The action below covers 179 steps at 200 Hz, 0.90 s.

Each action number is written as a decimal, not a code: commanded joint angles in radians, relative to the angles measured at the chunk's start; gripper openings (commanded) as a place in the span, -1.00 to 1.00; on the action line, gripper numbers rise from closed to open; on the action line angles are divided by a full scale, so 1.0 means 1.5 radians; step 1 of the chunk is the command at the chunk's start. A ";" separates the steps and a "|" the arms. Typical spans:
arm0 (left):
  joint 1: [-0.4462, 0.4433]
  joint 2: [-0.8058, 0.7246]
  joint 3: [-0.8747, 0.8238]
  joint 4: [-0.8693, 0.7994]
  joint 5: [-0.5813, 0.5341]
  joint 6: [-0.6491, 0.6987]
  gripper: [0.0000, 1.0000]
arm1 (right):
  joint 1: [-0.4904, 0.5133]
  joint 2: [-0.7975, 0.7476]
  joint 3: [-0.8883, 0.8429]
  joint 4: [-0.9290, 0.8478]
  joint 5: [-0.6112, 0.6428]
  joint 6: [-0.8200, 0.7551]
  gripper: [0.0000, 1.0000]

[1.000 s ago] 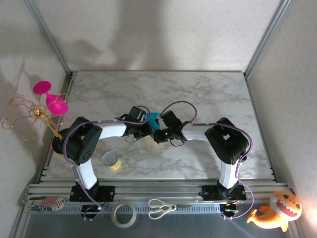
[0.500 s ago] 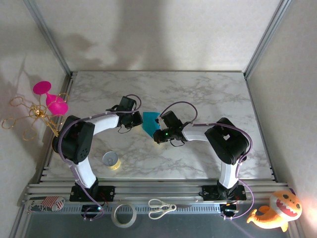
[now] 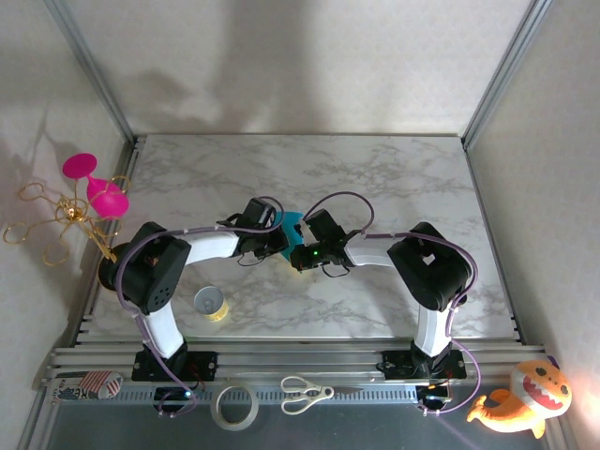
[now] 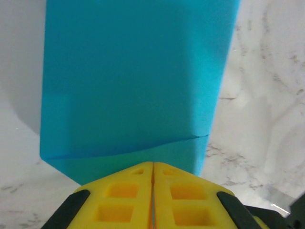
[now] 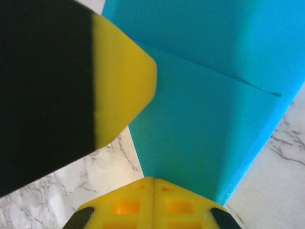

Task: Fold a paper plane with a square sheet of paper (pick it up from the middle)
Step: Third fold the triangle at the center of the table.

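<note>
The square sheet of paper (image 3: 292, 224) is teal-blue and lies folded on the marble table (image 3: 394, 178) between my two grippers. In the left wrist view the sheet of paper (image 4: 133, 81) shows a folded flap with a crease across its near part. My left gripper (image 4: 152, 163) is shut, with its yellow tips set on the sheet's near edge. My right gripper (image 5: 152, 179) is also shut and rests on a corner of the sheet (image 5: 205, 109). One left finger (image 5: 121, 81) crosses that view's upper left. From above, the left gripper (image 3: 278, 242) and right gripper (image 3: 298, 247) almost touch.
A small tin can with a yellow label stands near the left arm's base. A white tape ring (image 3: 234, 406) and scissors (image 3: 305, 394) lie on the front rail. Pink goblets (image 3: 94, 187) sit off the table's left edge, and an orange plush toy (image 3: 520, 398) sits at the front right.
Half a second ago my left gripper had swung left, away from the sheet. It is now back at the sheet beside the right gripper. The right gripper has held still.
</note>
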 commanded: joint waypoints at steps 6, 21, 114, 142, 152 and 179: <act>0.002 0.026 -0.005 -0.012 -0.039 0.012 -0.84 | -0.001 0.000 -0.033 -0.081 0.001 0.002 -1.00; 0.004 0.033 -0.008 -0.016 -0.047 0.017 -0.85 | -0.002 -0.015 -0.049 -0.083 -0.010 -0.002 -1.00; 0.006 0.052 0.043 -0.049 -0.030 0.120 -0.83 | -0.034 -0.204 -0.127 -0.029 0.028 0.050 -0.85; 0.006 0.035 0.080 -0.082 -0.034 0.166 -0.78 | -0.081 -0.217 -0.110 0.021 0.049 0.090 -0.47; 0.006 0.019 0.089 -0.082 -0.026 0.165 -0.73 | -0.096 -0.199 -0.087 0.010 0.047 0.107 -0.37; 0.009 -0.044 0.079 -0.048 -0.027 0.115 -0.54 | -0.119 -0.138 -0.034 0.000 0.003 0.108 -0.39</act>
